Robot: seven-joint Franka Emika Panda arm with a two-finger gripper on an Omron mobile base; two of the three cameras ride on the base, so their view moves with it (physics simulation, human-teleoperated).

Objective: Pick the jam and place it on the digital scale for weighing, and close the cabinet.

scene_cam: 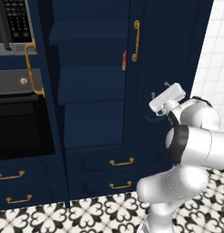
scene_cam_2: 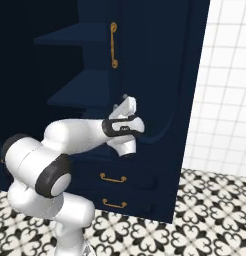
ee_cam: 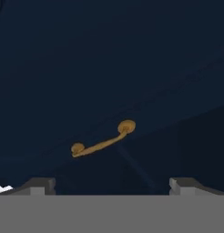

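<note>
Step in hand, as judged: closing the cabinet (scene_cam: pixel 168 41). The arm is raised against the outer face of the right-hand door (scene_cam_2: pixel 155 60), with the end effector (scene_cam: pixel 160 90) close to or touching the panel; contact cannot be confirmed in either base view.

End effector state: released, fingers spread wide, nothing between them. In the hand view the two tips sit far apart at the bottom, looking at navy panel and a brass handle (ee_cam: pixel 103 139) lying slantwise.

Cabinet: left side stands open, inner shelves (scene_cam: pixel 89 77) exposed. The right door's brass handle (scene_cam: pixel 136 40) is above the end effector. A thin red-orange packet (scene_cam: pixel 124 60) shows at the door edge on a shelf; this is not the jam.

Jam and digital scale: neither can be located, so whether the weighing step is complete cannot be judged.

Next move, as judged: a sideways push on the door panel, keeping flat contact so the door swings toward the shelves without the fingers slipping off.

Hard to make out: the door's exact angle, and its hinge line, are lost in the dark navy. The black oven (scene_cam: pixel 18 118) is cut off at the left edge.
</note>
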